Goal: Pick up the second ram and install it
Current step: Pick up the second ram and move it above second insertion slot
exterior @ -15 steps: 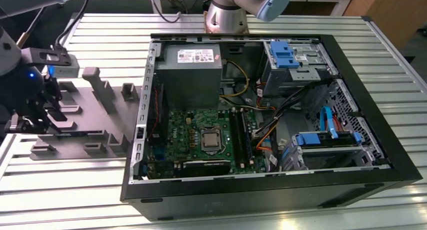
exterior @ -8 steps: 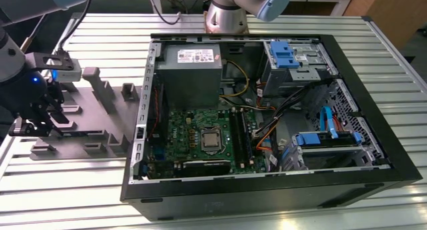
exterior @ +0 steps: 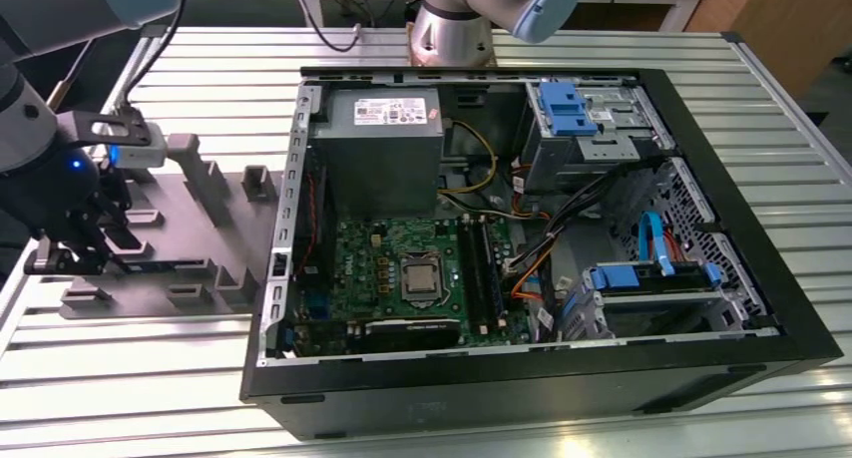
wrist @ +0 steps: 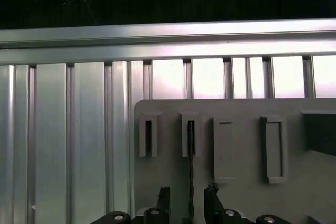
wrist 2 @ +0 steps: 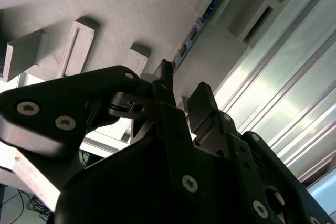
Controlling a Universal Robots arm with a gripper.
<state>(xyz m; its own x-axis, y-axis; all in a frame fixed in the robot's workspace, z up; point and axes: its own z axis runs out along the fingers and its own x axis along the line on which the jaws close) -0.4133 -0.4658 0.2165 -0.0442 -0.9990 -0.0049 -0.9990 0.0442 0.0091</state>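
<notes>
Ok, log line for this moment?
step: pick | hand: open, straddling second ram | second ram: on edge in grey fixture | installed: no

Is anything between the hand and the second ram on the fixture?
Nothing visible. In the first wrist view the open hand sits over the second ram, a finger on each side; the ram stands edgewise in the grey fixture.

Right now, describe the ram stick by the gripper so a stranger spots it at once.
On the slatted metal table, at the exterior view's left of the open computer case, lies a grey fixture plate. The second ram stands on edge there, running from a slotted block into the open gripper. It is thin and dark; its neighbours are chunky grey blocks.
</notes>
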